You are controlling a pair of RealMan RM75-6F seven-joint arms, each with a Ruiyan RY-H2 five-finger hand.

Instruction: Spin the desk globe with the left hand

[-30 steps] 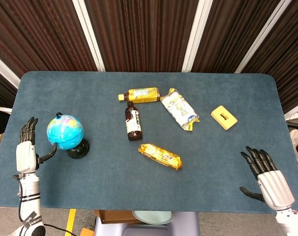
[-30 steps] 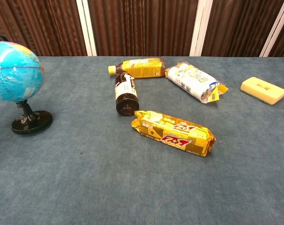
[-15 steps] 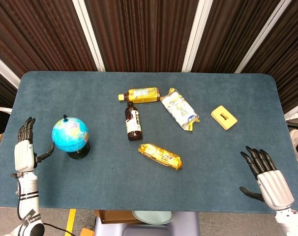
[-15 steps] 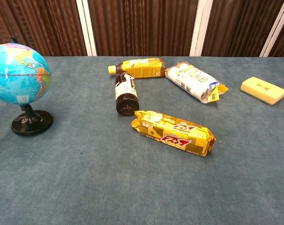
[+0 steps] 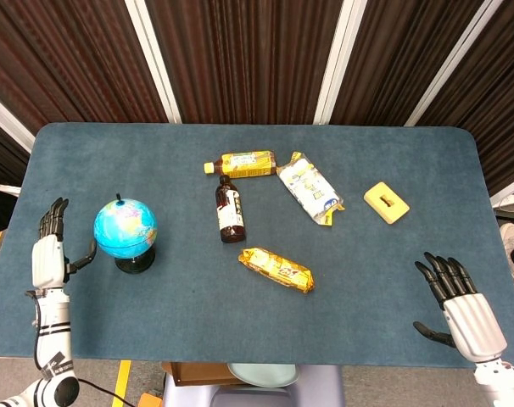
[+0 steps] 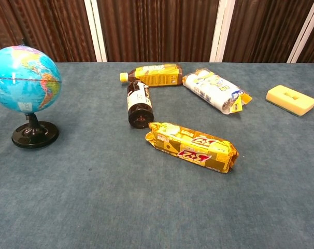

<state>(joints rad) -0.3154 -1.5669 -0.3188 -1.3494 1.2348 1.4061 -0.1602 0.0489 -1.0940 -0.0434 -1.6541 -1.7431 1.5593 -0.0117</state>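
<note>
- globe (image 5: 125, 229) standing upright on its black base (image 5: 135, 260), way over on the near-left side of the table (image 5: 257, 339), well apart from the snack pile
- landmark for everything else = globe. dark bottle (image 5: 230, 210) off to its right, yellow bottle (image 5: 241, 164) right and a bit further back, white-and-yellow bag (image 5: 308, 188) beyond those, gold snack pack (image 5: 276, 269) right and slightly nearer, yellow sponge (image 5: 386, 203) much further right
- left hand (image 5: 48, 254) just to the left of globe, palm upright, fingers spread and pointing away toward the far edge, holding nothing. thumb (image 5: 85, 257) poking toward the ball, close to it but looks like a small gap, can't swear there's no contact
- right hand (image 5: 460, 305) far off to the right of globe, near the table edge, fingers fanned out, nothing in it either
- so the key bit: globe sits directly to the right of left hand, near enough for a swipe. spin axis roughly vertical with a slight tilt, so probably a sideways brush along the ball's left face, front-to-back or back-to-front, not a push straight into it
- left hand obviously the nearer one, right one nowhere close
- chest view only shows globe at the left edge, no hands, so no help judging the gap
- risk guess: pushing inward instead of brushing could slide or tip the stand, looks light
</note>
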